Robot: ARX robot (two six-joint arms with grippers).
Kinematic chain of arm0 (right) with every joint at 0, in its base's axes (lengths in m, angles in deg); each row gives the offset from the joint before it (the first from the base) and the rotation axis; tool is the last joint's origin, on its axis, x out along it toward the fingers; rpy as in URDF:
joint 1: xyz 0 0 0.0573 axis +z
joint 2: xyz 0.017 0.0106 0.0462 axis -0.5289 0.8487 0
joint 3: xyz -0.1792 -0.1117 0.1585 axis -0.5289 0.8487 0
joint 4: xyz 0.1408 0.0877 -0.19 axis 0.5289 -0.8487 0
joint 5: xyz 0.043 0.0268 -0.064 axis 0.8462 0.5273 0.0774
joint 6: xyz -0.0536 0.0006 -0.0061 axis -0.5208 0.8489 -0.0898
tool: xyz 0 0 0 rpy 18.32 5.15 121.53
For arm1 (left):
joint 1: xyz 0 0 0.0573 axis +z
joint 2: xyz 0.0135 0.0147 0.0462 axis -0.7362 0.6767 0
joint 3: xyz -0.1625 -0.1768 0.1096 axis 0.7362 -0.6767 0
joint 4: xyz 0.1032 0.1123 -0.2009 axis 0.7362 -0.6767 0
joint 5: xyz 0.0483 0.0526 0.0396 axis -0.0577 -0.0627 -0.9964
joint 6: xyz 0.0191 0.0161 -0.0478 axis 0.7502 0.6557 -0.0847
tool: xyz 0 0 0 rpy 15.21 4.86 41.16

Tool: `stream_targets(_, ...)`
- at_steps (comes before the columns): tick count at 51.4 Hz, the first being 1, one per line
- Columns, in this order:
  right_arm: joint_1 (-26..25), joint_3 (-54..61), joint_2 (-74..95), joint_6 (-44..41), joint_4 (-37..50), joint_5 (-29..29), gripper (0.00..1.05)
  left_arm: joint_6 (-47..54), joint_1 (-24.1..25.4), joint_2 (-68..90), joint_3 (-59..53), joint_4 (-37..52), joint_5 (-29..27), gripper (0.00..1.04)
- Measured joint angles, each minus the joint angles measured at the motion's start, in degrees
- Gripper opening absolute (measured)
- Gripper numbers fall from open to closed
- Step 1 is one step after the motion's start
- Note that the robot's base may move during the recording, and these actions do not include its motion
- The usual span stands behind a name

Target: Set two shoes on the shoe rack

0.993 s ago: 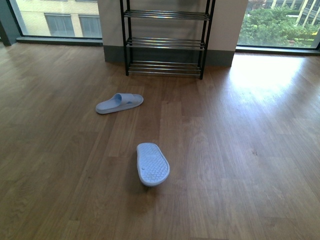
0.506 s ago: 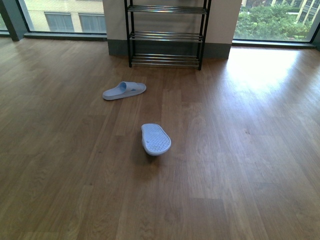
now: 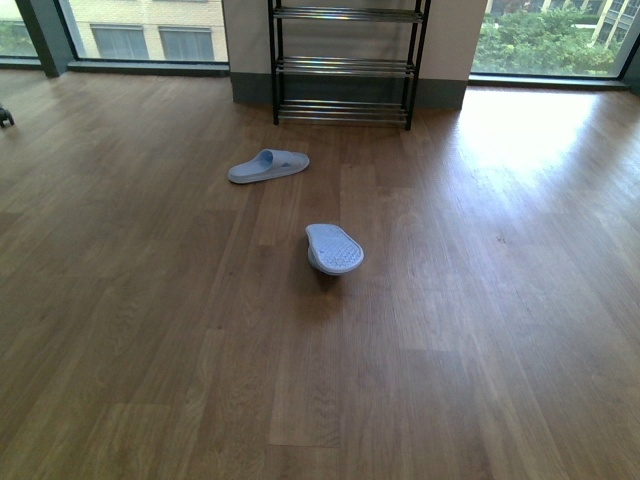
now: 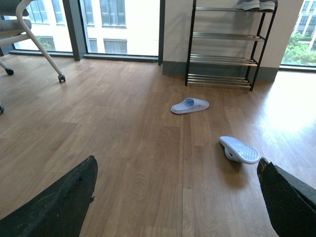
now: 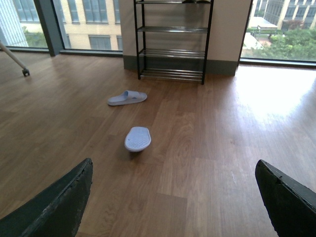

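Note:
The black-framed shoe rack [image 3: 345, 65] [image 4: 224, 47] [image 5: 173, 39] stands against the far wall. A pair of grey shoes [image 4: 254, 5] with white soles rests on its top shelf. Two light blue slides lie on the wooden floor in front of it: one upright [image 3: 268, 165] [image 4: 190, 105] [image 5: 127, 98], one sole-up [image 3: 334, 248] [image 4: 239, 149] [image 5: 138, 138] nearer to me. My left gripper [image 4: 175, 207] and right gripper [image 5: 173, 207] are both open, hanging over bare floor well short of the slides, with nothing between their fingers. Neither arm shows in the front view.
A white office chair [image 4: 29, 39] on casters stands to the left; one caster [image 3: 5, 118] shows at the front view's edge. Floor-to-ceiling windows flank the wall behind the rack. Wooden floor [image 3: 480, 330] stretches on all sides.
The front view has drawn back: the rack and both slides look smaller and sit further right in the picture. The slides have not shifted on the floor.

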Motion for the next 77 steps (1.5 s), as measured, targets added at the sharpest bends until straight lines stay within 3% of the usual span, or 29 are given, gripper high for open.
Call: stream_targets(77,-0.02,0.00,-0.02,0.02,0.00,0.00,0.95,0.00,0.02,0.00,0.00,-0.02,0.11,0.95)
